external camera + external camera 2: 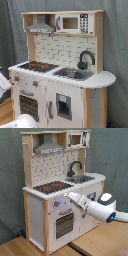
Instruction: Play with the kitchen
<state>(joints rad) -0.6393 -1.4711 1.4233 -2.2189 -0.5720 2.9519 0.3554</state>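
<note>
The kitchen (65,95) is a white and light-wood toy unit with a black-red stovetop (37,65), a black faucet (86,57), a sink (72,74), a grey hood (40,25) and a microwave shelf (72,23). In the second exterior view the kitchen (37,213) faces the camera, and my white arm (102,208) reaches in from the second exterior view's right. My gripper (67,194) is at the front edge of the counter, just above the knobs (56,204) and the windowed oven door (64,223). Whether it touches the panel is unclear.
A grey curtain (115,40) hangs behind the kitchen. The unit stands on light wooden tables (30,247). In the first exterior view, white parts of the arm (22,121) show at the bottom left and the left edge.
</note>
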